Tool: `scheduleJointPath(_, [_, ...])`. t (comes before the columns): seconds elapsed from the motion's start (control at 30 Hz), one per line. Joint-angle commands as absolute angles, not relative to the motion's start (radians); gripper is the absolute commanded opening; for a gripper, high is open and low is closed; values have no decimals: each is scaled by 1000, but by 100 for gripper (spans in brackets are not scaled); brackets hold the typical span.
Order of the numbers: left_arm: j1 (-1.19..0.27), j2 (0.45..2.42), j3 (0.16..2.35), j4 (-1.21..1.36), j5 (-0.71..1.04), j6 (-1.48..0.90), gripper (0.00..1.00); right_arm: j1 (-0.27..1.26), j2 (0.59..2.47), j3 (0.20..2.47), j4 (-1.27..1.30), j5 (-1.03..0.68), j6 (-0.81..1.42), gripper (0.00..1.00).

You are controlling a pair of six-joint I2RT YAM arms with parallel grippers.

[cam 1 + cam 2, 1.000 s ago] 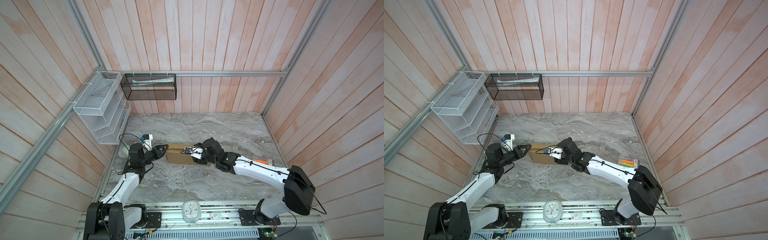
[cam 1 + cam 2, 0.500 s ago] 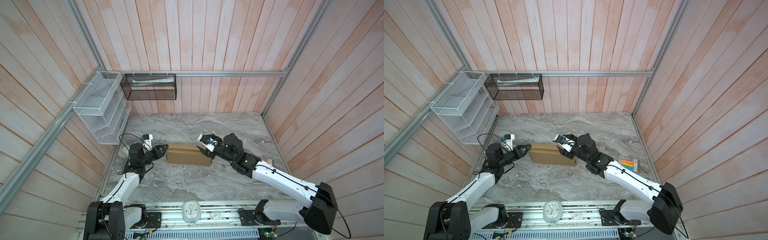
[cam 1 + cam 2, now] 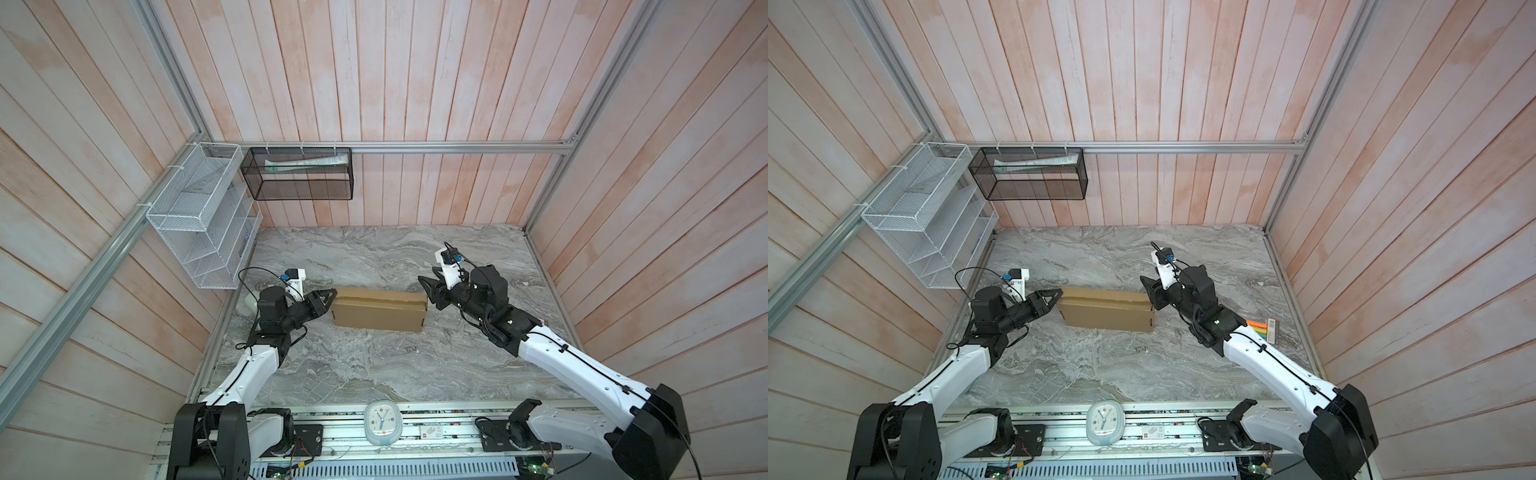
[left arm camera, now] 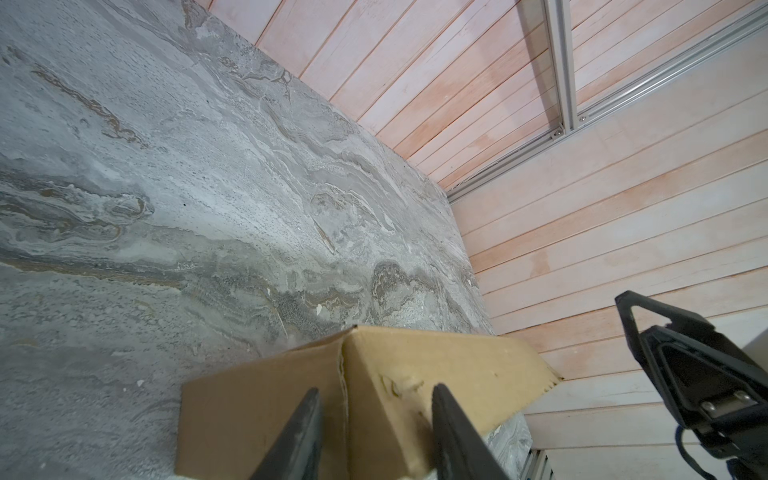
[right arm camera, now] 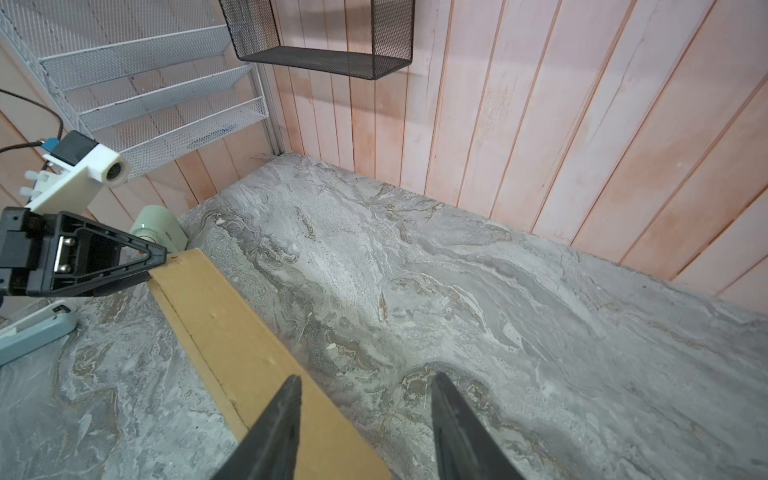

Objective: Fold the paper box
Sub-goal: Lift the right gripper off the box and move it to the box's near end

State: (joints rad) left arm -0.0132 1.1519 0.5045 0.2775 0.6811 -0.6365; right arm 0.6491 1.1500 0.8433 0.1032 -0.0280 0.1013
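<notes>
The paper box (image 3: 380,311) (image 3: 1106,311) is a shut brown cardboard mailer lying flat in the middle of the marble table (image 3: 374,365). My left gripper (image 3: 331,294) (image 3: 1059,294) has its tips at the box's left end. In the left wrist view its dark fingers (image 4: 305,419) stand apart, with the box's corner edge (image 4: 345,374) between them. My right gripper (image 3: 428,293) (image 3: 1149,293) hovers just off the box's right end, open and empty. In the right wrist view one right fingertip (image 5: 289,399) lies over the box (image 5: 232,324) and the other over bare marble.
A white wire rack (image 3: 203,232) and a black mesh basket (image 3: 301,174) hang on the walls at the back left. A pale roll (image 5: 160,226) and a light blue object (image 5: 33,332) lie behind my left arm. Coloured markers (image 3: 1260,328) lie at the right edge, a clock (image 3: 382,422) at the front rail.
My right gripper has drawn back from over the box's top to just past its right end, and its jaws have narrowed a little. The left gripper and the box have not moved.
</notes>
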Motion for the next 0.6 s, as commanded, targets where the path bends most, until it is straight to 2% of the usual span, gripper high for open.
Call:
scheduleJointPath(0.0, [-9, 1157, 490, 249, 690, -620, 45, 644, 1126, 812, 112, 20, 250, 51])
scheduleJointPath(0.17, [-9, 1168, 502, 248, 698, -618, 45, 643, 1138, 828, 2, 115, 336, 51])
scheduleJointPath(0.57, [-11, 1170, 495, 251, 699, -614, 45, 644, 1119, 725, 38, 54, 494, 50])
